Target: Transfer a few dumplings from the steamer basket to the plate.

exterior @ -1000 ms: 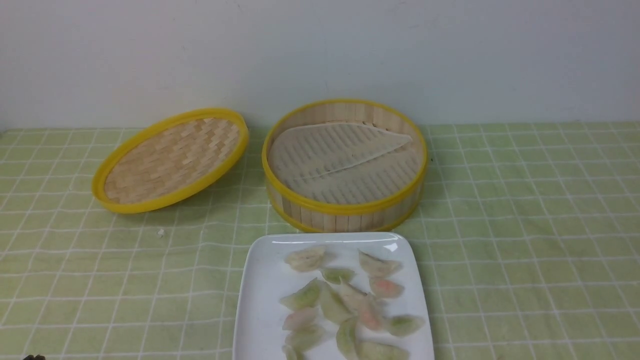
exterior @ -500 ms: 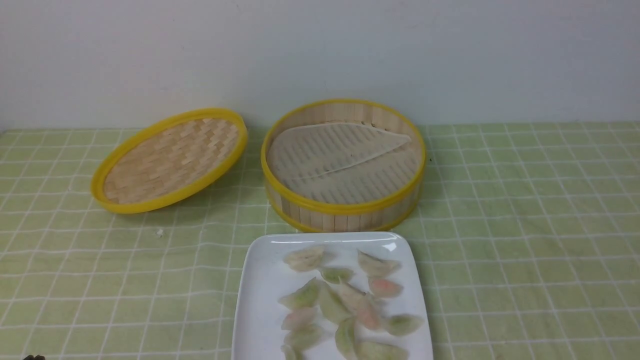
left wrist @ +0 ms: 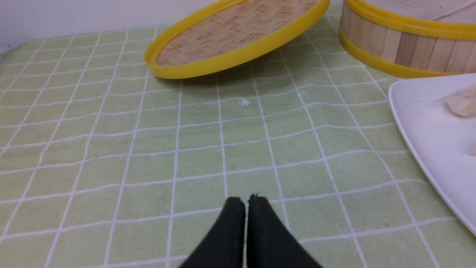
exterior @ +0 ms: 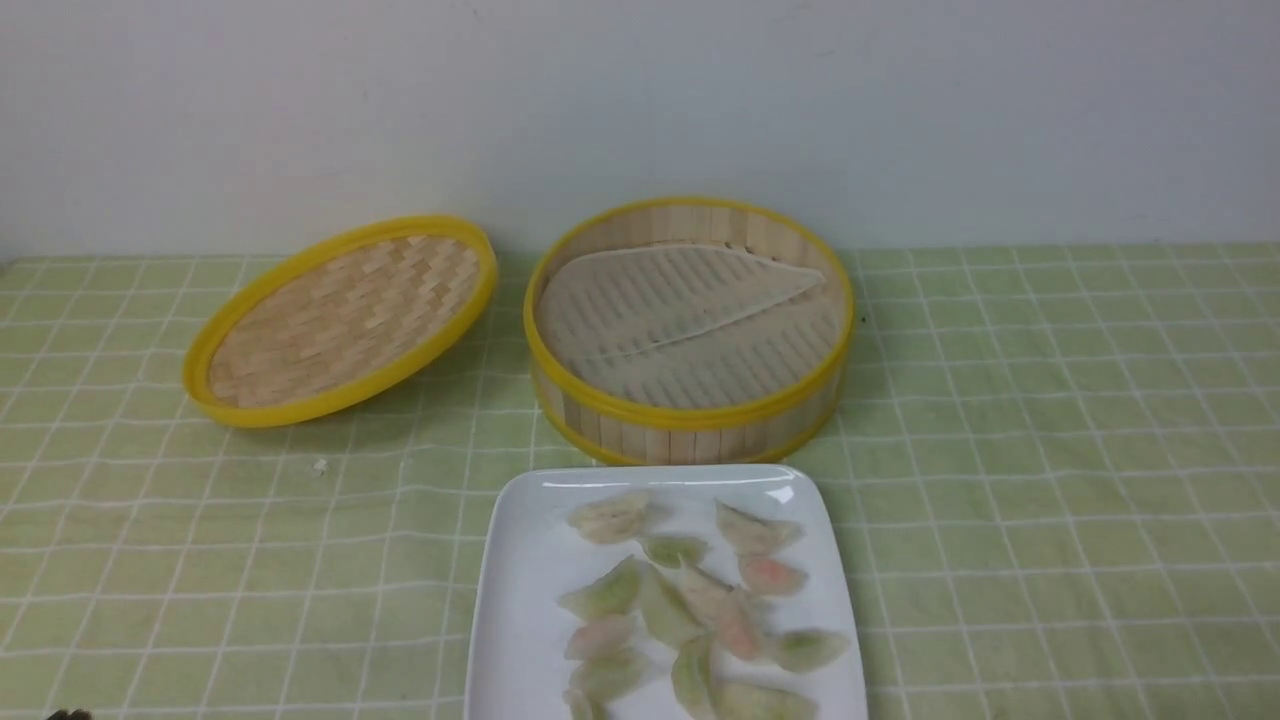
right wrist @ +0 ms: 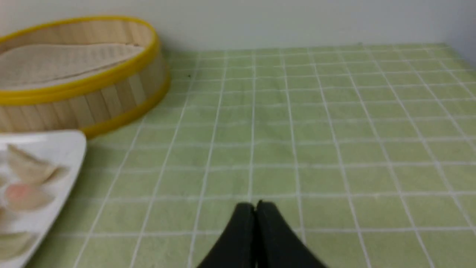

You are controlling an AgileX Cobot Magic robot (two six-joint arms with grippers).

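The steamer basket [exterior: 688, 405] stands at the back centre and holds only its pale ribbed liner [exterior: 680, 310]; no dumplings show in it. The white plate [exterior: 520, 600] lies in front of it with several dumplings [exterior: 690, 600] on it. The basket [left wrist: 401, 48] and the plate's edge [left wrist: 420, 126] also show in the left wrist view, and the basket [right wrist: 89, 96] and plate [right wrist: 67, 149] in the right wrist view. My left gripper [left wrist: 245, 201] is shut and empty, low over the cloth left of the plate. My right gripper [right wrist: 255, 206] is shut and empty, right of the plate.
The shallow woven lid [exterior: 340, 320] leans tilted left of the basket, also in the left wrist view [left wrist: 234, 37]. A small white crumb [exterior: 321, 465] lies on the green checked cloth [exterior: 1050, 450]. A pale wall rises behind.
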